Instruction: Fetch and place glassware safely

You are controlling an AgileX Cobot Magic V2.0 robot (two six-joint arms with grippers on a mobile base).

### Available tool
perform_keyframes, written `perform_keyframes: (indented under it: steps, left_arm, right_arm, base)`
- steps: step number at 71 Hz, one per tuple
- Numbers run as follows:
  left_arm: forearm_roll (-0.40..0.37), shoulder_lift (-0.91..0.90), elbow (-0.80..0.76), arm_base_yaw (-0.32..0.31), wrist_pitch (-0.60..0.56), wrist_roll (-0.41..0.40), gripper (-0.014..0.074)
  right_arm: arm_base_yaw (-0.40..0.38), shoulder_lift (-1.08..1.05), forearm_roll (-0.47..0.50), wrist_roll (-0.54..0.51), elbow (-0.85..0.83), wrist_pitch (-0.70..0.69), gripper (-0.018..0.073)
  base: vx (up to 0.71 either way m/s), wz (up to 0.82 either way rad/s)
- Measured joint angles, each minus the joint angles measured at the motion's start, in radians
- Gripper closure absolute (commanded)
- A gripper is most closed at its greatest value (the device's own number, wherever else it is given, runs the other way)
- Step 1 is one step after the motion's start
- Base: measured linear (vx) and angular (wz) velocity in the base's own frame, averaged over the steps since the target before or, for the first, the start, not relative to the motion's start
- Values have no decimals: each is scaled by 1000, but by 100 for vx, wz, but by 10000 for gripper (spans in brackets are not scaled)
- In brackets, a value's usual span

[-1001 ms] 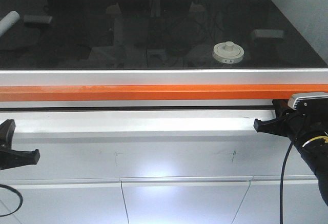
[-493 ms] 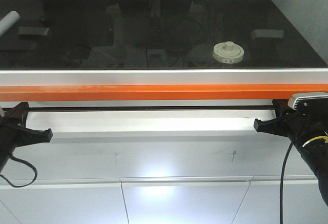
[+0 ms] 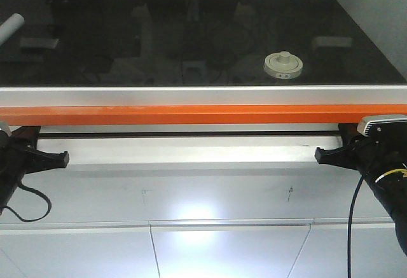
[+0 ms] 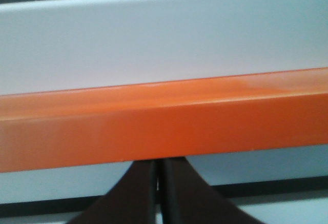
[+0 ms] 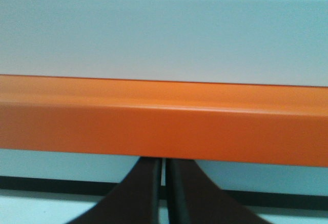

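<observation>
A round, cream-white object with a knob stands on the dark surface behind the glass pane, right of centre. My left gripper is shut, its tips tucked under the orange bar at the left end. My right gripper is also shut, tips under the same bar at the right end. In the left wrist view the closed gripper meets the orange bar from below. The right wrist view shows the same: the gripper under the orange bar. Neither holds anything.
A glass pane with a silver frame rail stands between me and the round object. A white cylindrical tube lies at the far left inside. A white ledge and white cabinet fronts sit below the bar.
My left gripper has moved forward to the orange bar. The right gripper and the round object have not moved.
</observation>
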Motion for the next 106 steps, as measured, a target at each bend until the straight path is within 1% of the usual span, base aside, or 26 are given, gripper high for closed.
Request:
perform_keyframes:
  steps: [26,44,86,98,106]
  left_arm:
    - [26,-1,0,0,1,-3,603]
    - [37,-34,0,0,45,-8,603]
    - [45,-145,9,0,97,-24,603]
    - [48,-198,8,0,135,-25,603]
    - [50,-233,-14,0,185,-25,603]
  right_arm:
    - [0,1,0,0,0,-10,560]
    - [0,-7,0,0,0,-8,560]
    - [0,-123,-20,0,-45,161,560]
    - [0,-156,-22,1,-52,177,560]
    - [0,-179,-23,1,-54,177,560]
  base:
    - [0,0]
    - [0,0]
    - [0,0]
    - [0,0]
    - [0,0]
